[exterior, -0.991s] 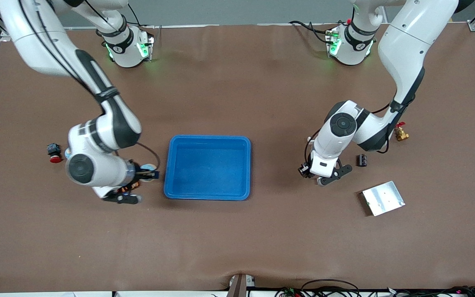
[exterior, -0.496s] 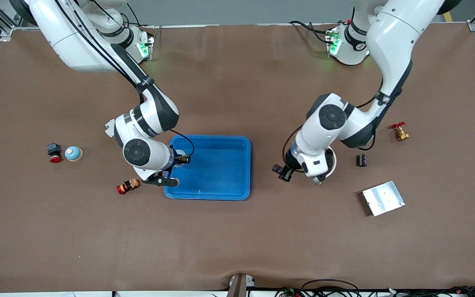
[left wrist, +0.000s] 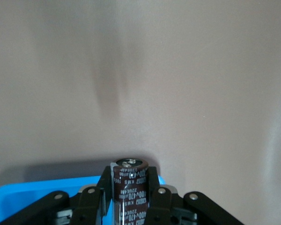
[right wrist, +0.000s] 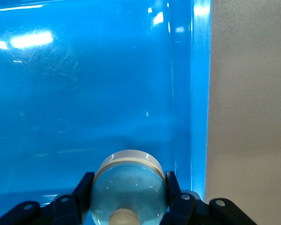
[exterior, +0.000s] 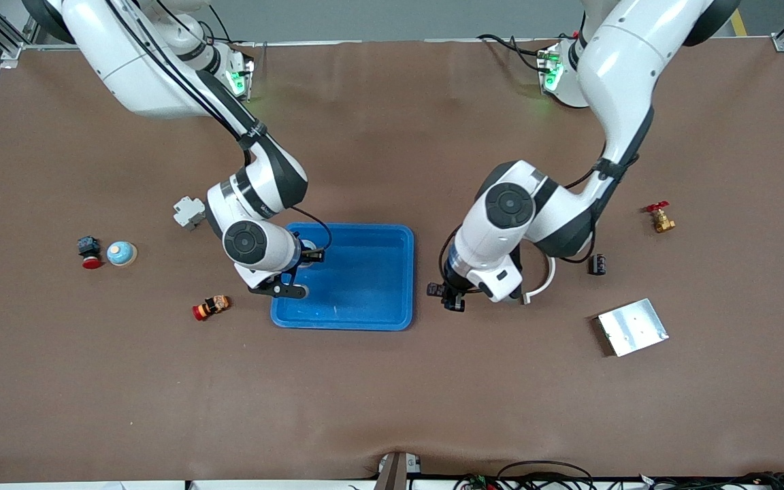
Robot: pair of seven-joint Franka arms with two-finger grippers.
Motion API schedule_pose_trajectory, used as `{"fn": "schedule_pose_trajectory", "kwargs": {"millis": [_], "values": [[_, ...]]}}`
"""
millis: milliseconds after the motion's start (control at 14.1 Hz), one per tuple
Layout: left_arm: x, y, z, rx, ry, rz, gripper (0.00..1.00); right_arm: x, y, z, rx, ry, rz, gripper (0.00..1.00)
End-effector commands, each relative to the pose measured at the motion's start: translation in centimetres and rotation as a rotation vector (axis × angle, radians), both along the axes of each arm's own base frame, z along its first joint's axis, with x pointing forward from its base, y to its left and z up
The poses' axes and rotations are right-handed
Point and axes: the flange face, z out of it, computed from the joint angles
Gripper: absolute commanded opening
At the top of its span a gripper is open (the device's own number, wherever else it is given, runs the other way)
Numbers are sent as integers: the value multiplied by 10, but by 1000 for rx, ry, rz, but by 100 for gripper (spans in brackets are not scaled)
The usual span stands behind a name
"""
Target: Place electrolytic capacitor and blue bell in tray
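The right gripper [right wrist: 126, 206] clamps the blue bell [right wrist: 128, 187] in its jaws over the tray [exterior: 392, 320]. The left gripper [left wrist: 129, 206] clamps the electrolytic capacitor [left wrist: 129, 187] above the surface [exterior: 392, 395], just beside the tray's rim.

Even overhead light, glare on tray [right wrist: 196, 93]

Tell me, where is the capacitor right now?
The capacitor is clamped in the left gripper, over bare table just beside the tray on the left arm's end, not yet over it.
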Motion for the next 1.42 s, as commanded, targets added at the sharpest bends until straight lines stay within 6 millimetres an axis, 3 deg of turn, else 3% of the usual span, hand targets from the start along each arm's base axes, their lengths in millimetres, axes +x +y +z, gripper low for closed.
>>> {"fn": "schedule_pose_trajectory", "kwargs": {"millis": [0,71,283,425,779,850,920,1133,1345], "values": [[3,-37,-13,-1,0,63,0,-4,0,0,-10,-1,-52,61],[0,-49,-21,1,-1,65,0,-3,1,-1,-12,-3,-69,76],[-18,-83,-43,59,-43,27,0,-1,-2,-1,-10,-6,-78,100],[-23,-95,-52,74,-62,8,0,2,-8,-1,-12,-4,-87,100],[-43,-123,-76,104,-120,-50,0,28,-60,13,-6,-15,-157,100],[-43,-124,-84,99,-124,-51,0,34,-72,27,3,-37,-156,100],[-47,-128,-90,94,-129,-60,0,39,-88,44,0,-41,-144,100],[-50,-133,-104,85,-158,-75,0,52,-175,75,-7,-6,-135,100],[-51,-132,-114,91,-164,-76,0,53,-239,74,-49,1,-171,100]]}}
